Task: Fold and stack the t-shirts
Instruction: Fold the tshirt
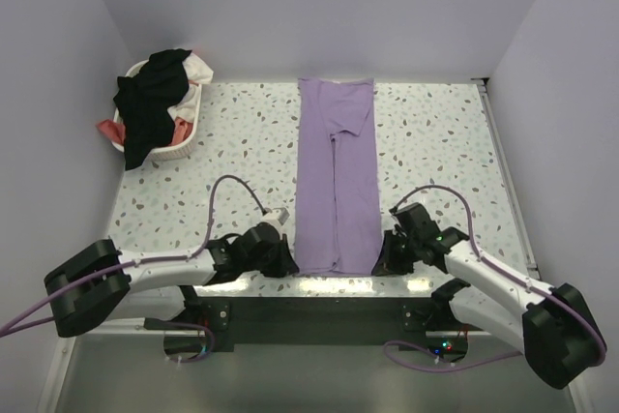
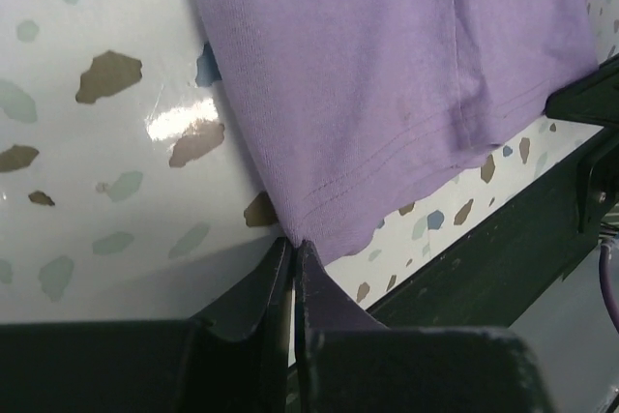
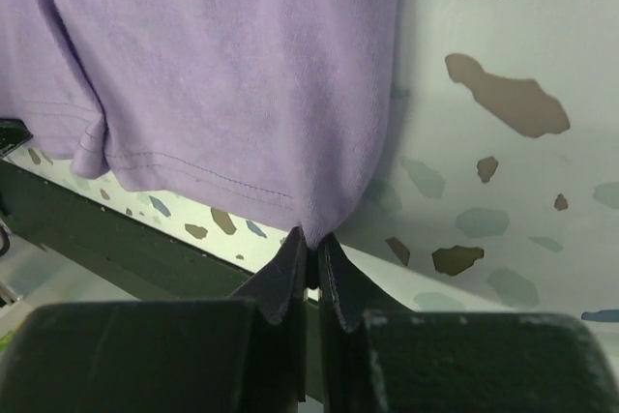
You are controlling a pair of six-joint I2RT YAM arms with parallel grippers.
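left jaws, right jaws: each pinched on a purple t-shirt (image 1: 336, 176) hem corner
clothes basket (image 1: 184, 147) far left on table (image 1: 435, 142), well apart

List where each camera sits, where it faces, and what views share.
Top external: above and behind the robot, looking down at the table; left arm, right arm, purple t-shirt and basket show.
Left wrist: on its arm, facing the left tool shut on the t-shirt's near-left corner.
Right wrist: mirrored, right tool shut on the near-right corner.
Shared: all show the t-shirt's near hem.
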